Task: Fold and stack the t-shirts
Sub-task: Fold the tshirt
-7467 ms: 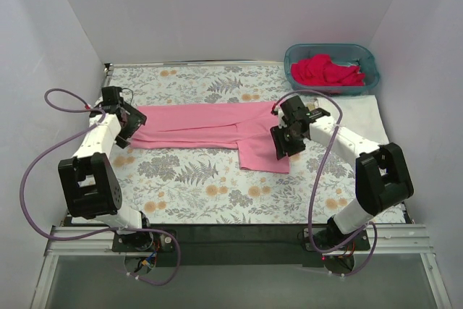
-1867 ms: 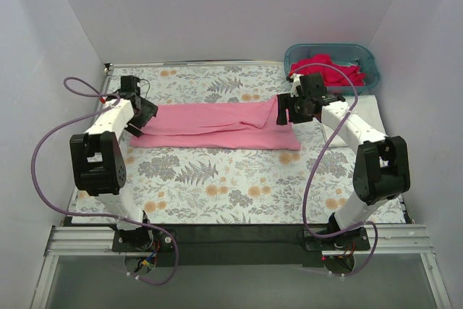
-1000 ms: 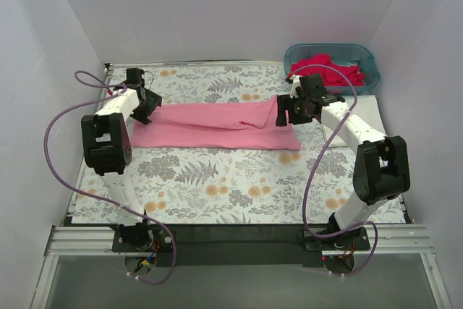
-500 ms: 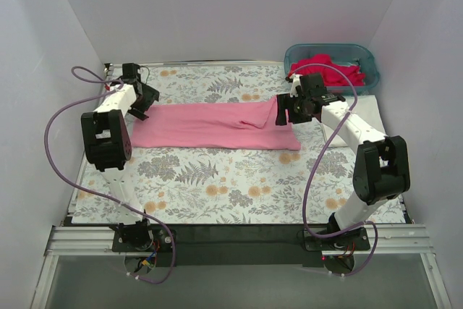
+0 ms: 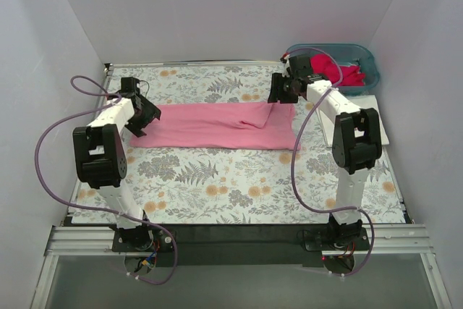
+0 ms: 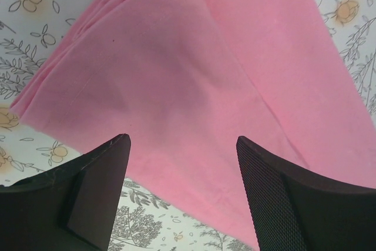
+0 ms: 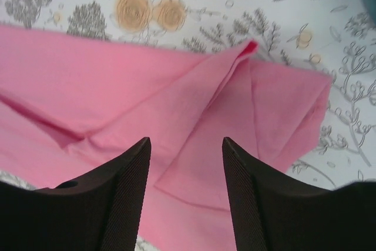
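Note:
A light pink t-shirt (image 5: 217,125) lies on the floral cloth as a long folded strip running left to right. My left gripper (image 5: 142,122) is open just above the strip's left end; the left wrist view shows the open gripper (image 6: 182,140) over the pink shirt (image 6: 194,69). My right gripper (image 5: 278,92) is open at the far right corner of the strip; the right wrist view shows the open gripper (image 7: 185,142) over a creased, folded-over flap of the shirt (image 7: 194,110). Neither gripper holds anything. Deep pink-red shirts (image 5: 337,72) lie in the basket. A white shirt (image 5: 375,110) lies flat at the right.
The teal plastic basket (image 5: 365,54) stands at the back right corner. The grey-and-orange floral cloth (image 5: 217,179) covers the table. White walls close in the left, back and right sides. The arm bases stand at the near edge.
My right gripper has left the shirt's right end and moved back toward the basket. My left gripper has shifted slightly nearer along the shirt's left end. The shirt lies still.

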Tool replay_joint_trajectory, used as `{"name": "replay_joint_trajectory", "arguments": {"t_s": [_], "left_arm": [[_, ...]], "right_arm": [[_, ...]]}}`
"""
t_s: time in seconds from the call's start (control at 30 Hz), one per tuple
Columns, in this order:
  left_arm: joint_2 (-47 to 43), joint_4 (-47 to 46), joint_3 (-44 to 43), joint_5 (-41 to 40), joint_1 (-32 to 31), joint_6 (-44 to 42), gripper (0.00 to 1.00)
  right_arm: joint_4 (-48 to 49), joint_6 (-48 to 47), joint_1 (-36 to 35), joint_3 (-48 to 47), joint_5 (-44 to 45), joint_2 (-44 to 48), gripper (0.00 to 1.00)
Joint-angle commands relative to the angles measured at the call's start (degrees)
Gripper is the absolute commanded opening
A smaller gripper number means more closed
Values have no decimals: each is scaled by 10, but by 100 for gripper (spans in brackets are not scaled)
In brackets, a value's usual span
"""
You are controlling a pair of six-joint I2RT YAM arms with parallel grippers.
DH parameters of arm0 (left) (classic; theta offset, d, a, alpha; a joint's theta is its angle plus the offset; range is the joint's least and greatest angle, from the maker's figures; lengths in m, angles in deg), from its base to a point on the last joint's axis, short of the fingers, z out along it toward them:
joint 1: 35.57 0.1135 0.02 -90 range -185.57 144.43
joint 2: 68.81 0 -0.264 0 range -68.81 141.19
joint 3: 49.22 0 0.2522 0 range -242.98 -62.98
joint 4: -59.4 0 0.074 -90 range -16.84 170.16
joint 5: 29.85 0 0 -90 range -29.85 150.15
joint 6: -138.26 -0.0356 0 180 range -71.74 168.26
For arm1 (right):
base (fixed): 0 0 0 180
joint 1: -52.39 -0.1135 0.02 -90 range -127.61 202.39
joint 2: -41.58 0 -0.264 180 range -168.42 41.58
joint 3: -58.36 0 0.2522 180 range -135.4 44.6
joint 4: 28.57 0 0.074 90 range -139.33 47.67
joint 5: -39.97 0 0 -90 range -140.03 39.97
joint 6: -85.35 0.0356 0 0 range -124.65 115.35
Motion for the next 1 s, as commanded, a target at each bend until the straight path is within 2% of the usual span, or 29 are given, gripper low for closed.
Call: {"name": "replay_joint_trajectory", "arguments": {"t_s": [0.0, 0.1, 0.27, 0.5, 0.7, 0.97], "left_arm": [[-47, -2, 17, 12, 0, -20, 68], [-60, -1, 28, 27, -8, -27, 68], [-74, 4, 37, 38, -18, -45, 68], [-89, 5, 56, 47, -38, -62, 68], [-94, 6, 65, 52, -39, -65, 68], [-102, 2, 76, 52, -39, -65, 68]], "right_arm": [[25, 52, 14, -73, 25, -40, 49], [33, 101, 18, -105, 40, -75, 43], [46, 155, 21, -112, 57, -103, 42], [101, 201, 21, -54, 32, -94, 43], [161, 243, 14, 58, 6, -33, 45], [176, 276, -2, 130, -15, -8, 44]]}}
